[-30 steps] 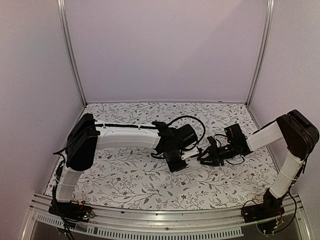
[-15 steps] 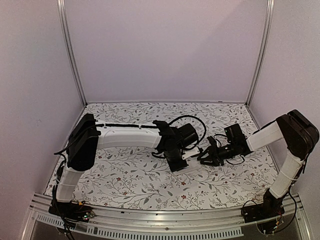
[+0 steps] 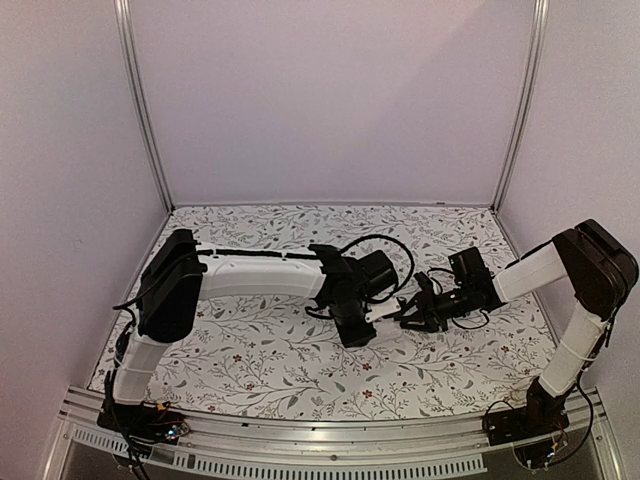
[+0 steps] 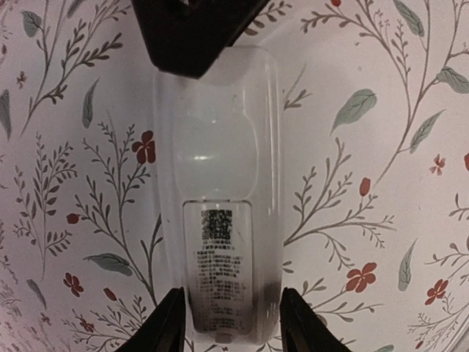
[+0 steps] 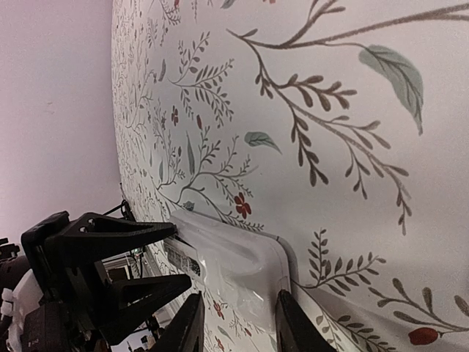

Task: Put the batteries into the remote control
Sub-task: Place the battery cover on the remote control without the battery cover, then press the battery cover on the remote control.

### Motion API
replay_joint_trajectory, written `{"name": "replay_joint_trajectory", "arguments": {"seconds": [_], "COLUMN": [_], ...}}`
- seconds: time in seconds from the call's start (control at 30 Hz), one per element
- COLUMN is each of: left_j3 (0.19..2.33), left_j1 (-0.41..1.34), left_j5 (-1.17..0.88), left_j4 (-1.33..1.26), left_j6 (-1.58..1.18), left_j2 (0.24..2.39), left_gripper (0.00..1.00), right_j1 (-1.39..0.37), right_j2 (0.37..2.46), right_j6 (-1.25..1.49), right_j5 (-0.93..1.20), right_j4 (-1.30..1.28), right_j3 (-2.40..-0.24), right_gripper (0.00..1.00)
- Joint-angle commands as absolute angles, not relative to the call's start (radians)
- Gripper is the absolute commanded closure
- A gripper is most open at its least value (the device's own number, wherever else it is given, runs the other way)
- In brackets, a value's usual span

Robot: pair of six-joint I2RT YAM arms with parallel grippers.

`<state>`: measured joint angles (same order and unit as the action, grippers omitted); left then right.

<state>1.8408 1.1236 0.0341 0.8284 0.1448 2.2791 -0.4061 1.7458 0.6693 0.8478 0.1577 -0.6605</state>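
The remote control (image 4: 216, 183) lies flat on the flowered table with its back up, a printed label on the panel near one end. My left gripper (image 4: 231, 323) straddles that labelled end, open, with a thin gap showing at each finger. My right gripper (image 5: 238, 323) is shut on the remote control (image 5: 234, 264) at the opposite end, seen as a dark shape (image 4: 194, 37) in the left wrist view. From above, both grippers meet over the remote control (image 3: 386, 313) at the table's middle. The batteries are out of view.
The patterned table (image 3: 260, 350) is bounded by pale walls and two metal posts (image 3: 140, 110). A black cable (image 3: 385, 240) loops over the left wrist. The arm bases sit on the near rail (image 3: 300, 455).
My left gripper's fingers have spread apart, letting go of the remote's end, and the left arm has edged slightly right. The right gripper and the remote have stayed put.
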Motion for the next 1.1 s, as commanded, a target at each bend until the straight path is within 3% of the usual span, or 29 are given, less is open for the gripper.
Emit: {"name": "replay_joint_trajectory", "arguments": {"seconds": [0.0, 0.2, 0.33, 0.67, 1.07], "left_j3": [1.842, 1.84, 1.838, 1.762, 1.733], "left_j1": [1.131, 1.128, 1.12, 1.066, 1.05], "left_j5": [0.024, 0.064, 0.075, 0.045, 0.036], "left_j4": [0.825, 0.804, 0.777, 0.739, 0.739], "left_j6": [0.146, 0.148, 0.148, 0.12, 0.129], "left_j2": [2.271, 2.241, 2.215, 2.115, 2.161], "left_gripper": [0.52, 0.39, 0.37, 0.4, 0.45], "right_j1": [-0.417, -0.417, -0.417, -0.416, -0.417], "right_j2": [1.727, 1.725, 1.726, 1.723, 1.726], "right_j6": [0.669, 0.667, 0.667, 0.667, 0.667], "right_j5": [0.859, 0.858, 0.857, 0.854, 0.856], "right_j4": [0.167, 0.167, 0.166, 0.163, 0.163], "right_j3": [-0.653, -0.653, -0.653, -0.655, -0.657], "right_gripper": [0.67, 0.66, 0.66, 0.64, 0.64]}}
